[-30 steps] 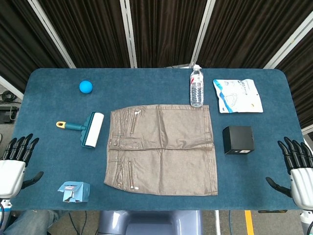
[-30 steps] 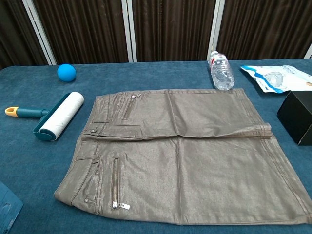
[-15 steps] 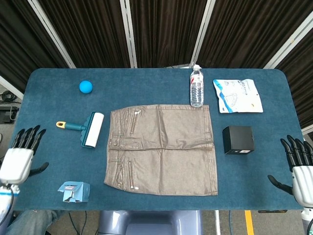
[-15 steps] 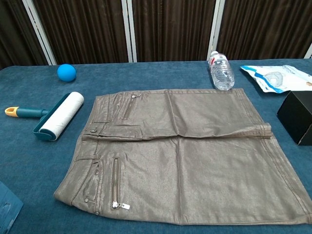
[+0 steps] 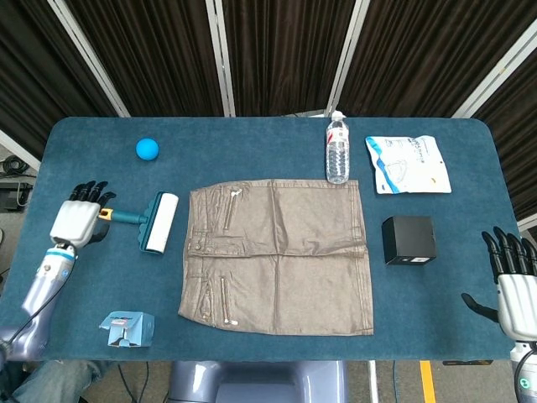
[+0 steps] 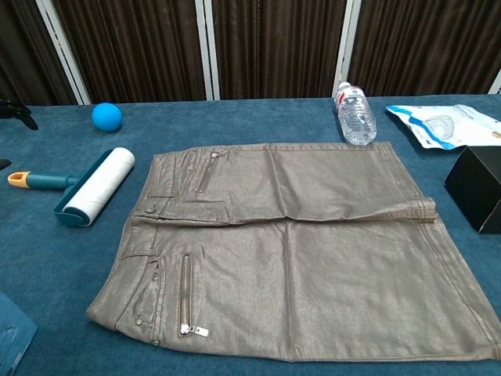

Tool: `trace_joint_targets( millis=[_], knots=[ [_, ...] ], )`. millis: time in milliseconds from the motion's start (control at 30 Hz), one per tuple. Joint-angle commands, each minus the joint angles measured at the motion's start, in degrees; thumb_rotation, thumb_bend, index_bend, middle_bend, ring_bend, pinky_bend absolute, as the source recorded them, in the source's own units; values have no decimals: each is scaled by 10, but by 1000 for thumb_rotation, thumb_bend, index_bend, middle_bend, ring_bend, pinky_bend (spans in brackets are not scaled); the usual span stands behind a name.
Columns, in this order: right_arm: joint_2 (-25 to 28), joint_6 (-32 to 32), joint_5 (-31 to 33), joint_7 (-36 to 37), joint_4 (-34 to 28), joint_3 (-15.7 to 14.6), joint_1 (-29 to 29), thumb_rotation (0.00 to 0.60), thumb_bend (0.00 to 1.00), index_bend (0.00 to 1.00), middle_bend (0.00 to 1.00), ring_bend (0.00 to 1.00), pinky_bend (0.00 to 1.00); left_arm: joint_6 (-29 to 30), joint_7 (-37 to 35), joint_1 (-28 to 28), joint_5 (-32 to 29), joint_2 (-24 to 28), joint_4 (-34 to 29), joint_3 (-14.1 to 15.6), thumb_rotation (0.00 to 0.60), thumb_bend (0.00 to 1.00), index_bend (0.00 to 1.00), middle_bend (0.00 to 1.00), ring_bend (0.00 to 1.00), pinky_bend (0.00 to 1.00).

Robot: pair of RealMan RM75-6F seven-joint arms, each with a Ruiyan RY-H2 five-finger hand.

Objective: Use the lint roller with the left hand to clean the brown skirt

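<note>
left hand [image 5: 76, 222] hovers fingers spread, empty, over the handle tip | lint roller [image 5: 148, 221] lies on the table just left of the brown skirt [image 5: 277, 256] | step: reaching to grasp; next: close around the handle | right hand [image 5: 512, 284] spread, idle at the table's edge

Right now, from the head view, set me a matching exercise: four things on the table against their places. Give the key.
Things:
1. ball
2. bottle
3. black box
4. lint roller

Places:
A. right of the skirt
B. far left part of the table
C. left of the skirt, handle by the left hand
D. at the skirt's far right corner

Pairs: 1-B, 2-D, 3-A, 4-C
</note>
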Motion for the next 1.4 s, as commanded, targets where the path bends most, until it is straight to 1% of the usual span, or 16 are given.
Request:
trace_joint_targets(
  millis=[33, 200, 300, 400, 533, 767, 1067, 1233, 1400],
  knots=[
    [-5, -8, 14, -6, 6, 6, 4, 600, 0, 0, 0, 0, 0, -33, -23, -29, 1, -42, 66, 8, 600, 417, 224, 77, 8, 116],
    [-5, -11, 21, -3, 9, 8, 6, 600, 0, 0, 0, 0, 0, -40, -38, -34, 8, -64, 105, 20, 600, 417, 229, 82, 23, 130],
    [-3, -12, 22, 1, 10, 8, 6, 600, 0, 0, 0, 0, 0, -40, -46, -38, 9, -78, 122, 22, 600, 415, 245, 95, 52, 164],
    [-2, -11, 22, 3, 10, 9, 6, 600, 0, 0, 0, 0, 0, -26, -37, -42, 15, -100, 147, 24, 600, 415, 252, 122, 91, 196],
    [-2, -12, 25, 5, 11, 9, 6, 600, 0, 0, 0, 0, 0, -29, -35, -47, 12, -118, 165, 26, 600, 416, 270, 137, 101, 204],
    [-1, -18, 33, 7, 12, 10, 8, 600, 0, 0, 0, 0, 0, -32, -36, -54, 10, -138, 189, 27, 600, 419, 283, 143, 109, 229],
    [-4, -22, 37, 5, 14, 10, 11, 600, 0, 0, 0, 0, 0, -47, -36, -66, 10, -156, 212, 32, 600, 415, 290, 160, 151, 259],
    [-2, -29, 41, 10, 14, 9, 13, 600, 0, 0, 0, 0, 0, -45, -29, -70, 12, -168, 223, 34, 600, 415, 334, 225, 202, 289],
    [-2, -29, 42, 11, 15, 10, 13, 600, 0, 0, 0, 0, 0, -38, -23, -71, 10, -177, 232, 32, 600, 416, 365, 257, 222, 296]
  ],
)
